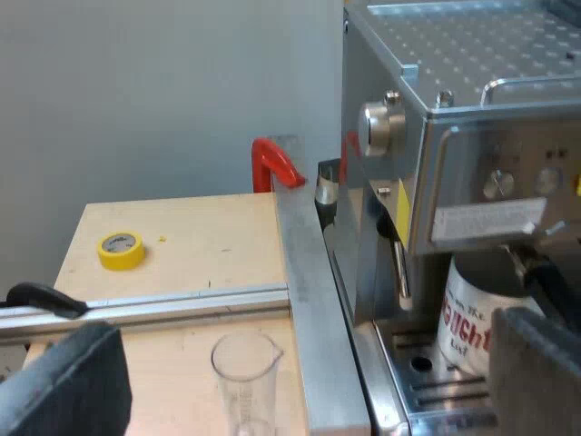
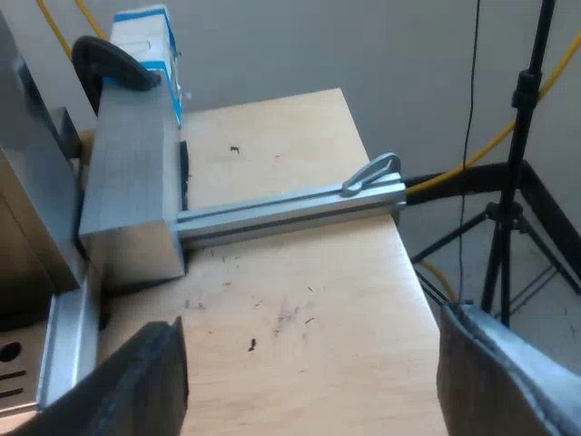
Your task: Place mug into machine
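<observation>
The mug (image 1: 467, 313), a white glazed cylinder with red lettering, stands on the slotted metal drip tray (image 1: 436, 391) at the front of the espresso machine (image 1: 472, 118), under its brew head. The machine is a box of brushed steel with a perforated top, round knobs and a thin steam pipe (image 1: 399, 268). The left tool (image 1: 304, 363) is spread wide and holds nothing. Its fingers (image 1: 68, 381) are thick, dark and matt, and one sits close in front of the mug, though I cannot tell whether it touches. Beside the machine runs a square aluminium rail (image 1: 304, 291). Past it a clear measuring glass (image 1: 243, 372) with a pouring lip stands upright on the pale plywood worktop (image 1: 200, 236), well apart from a yellow roll of tape (image 1: 121, 250). A red clamp (image 1: 272, 163) grips the worktop's far edge. The right tool (image 2: 309, 381) also gapes open and empty above a scuffed, speckled stretch of the worktop, near a chunky aluminium block (image 2: 132, 182) with a thinner rail (image 2: 290, 207) and a metal lever (image 2: 372, 173). A black clamp (image 2: 109, 64) sits over the block's far end. Behind are a plain grey wall (image 2: 363, 54), a black tripod (image 2: 513, 182) and a yellow cable (image 2: 508, 132).
</observation>
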`<state>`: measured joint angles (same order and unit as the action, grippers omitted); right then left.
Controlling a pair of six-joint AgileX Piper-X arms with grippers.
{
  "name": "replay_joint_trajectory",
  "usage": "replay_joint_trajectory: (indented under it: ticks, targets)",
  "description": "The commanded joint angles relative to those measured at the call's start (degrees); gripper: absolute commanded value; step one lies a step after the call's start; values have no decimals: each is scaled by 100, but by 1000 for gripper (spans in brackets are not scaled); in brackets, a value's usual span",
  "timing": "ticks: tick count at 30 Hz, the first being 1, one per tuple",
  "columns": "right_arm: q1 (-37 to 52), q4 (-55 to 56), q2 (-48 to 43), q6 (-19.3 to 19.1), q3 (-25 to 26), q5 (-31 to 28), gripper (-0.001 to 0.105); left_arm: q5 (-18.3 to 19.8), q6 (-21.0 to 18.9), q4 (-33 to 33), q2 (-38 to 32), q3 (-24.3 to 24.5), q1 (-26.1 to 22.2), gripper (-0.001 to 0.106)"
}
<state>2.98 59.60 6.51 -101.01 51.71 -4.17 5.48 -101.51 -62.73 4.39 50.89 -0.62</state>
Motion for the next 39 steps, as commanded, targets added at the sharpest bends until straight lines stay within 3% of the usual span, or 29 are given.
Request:
replay_joint_trajectory:
  ticks: [1,5,7,11,20,24,28,39]
  targets:
    - [23,109,-468,238,-62,44,61,-92,11,-395,-311,38,26,81]
    - [23,297,-910,248,-111,42,61,-92,11,-670,-602,38,26,81]
    - [23,722,-949,219,15,-94,61,-92,11,-1061,-1175,38,26,81]
    - [23,689,-981,218,3,-70,61,-86,46,-1402,-1288,160,5,81]
    - [23,539,-968,183,-13,-70,61,-104,63,-1010,-1304,-11,6,81]
    - [23,452,-968,183,-179,-70,61,-104,5,-565,-1304,-471,6,81]
    - [23,446,-956,42,-697,-70,61,-104,5,-363,-1293,-964,6,81]
    - [23,460,-957,14,-1696,-70,61,-83,5,-308,-1282,-1921,6,81]
